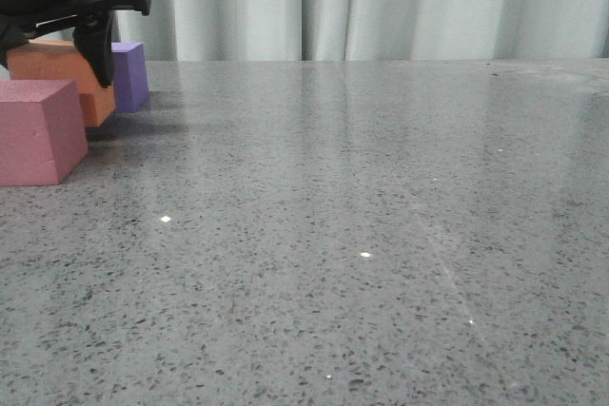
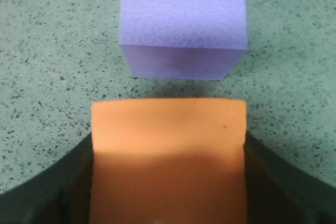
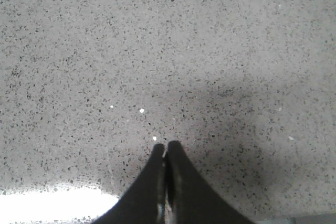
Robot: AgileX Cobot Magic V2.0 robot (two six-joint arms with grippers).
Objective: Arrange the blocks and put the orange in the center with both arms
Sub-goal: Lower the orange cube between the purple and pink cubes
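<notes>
In the front view the pink-red cube (image 1: pixel 38 130) sits at the near left of the table. The orange cube (image 1: pixel 59 66) is behind it, held by my left gripper (image 1: pixel 81 49), with a dark finger (image 1: pixel 95 52) down its right face. The purple cube (image 1: pixel 130 73) stands just beyond it. In the left wrist view the orange cube (image 2: pixel 168 156) fills the space between the two dark fingers (image 2: pixel 268 182), and the purple cube (image 2: pixel 184 22) lies a short gap ahead. My right gripper (image 3: pixel 166 144) is shut and empty over bare table; it does not show in the front view.
A grey speckled tabletop (image 1: pixel 362 235) stretches to the right of the cubes. A pale curtain (image 1: pixel 381 2) hangs behind the table's far edge.
</notes>
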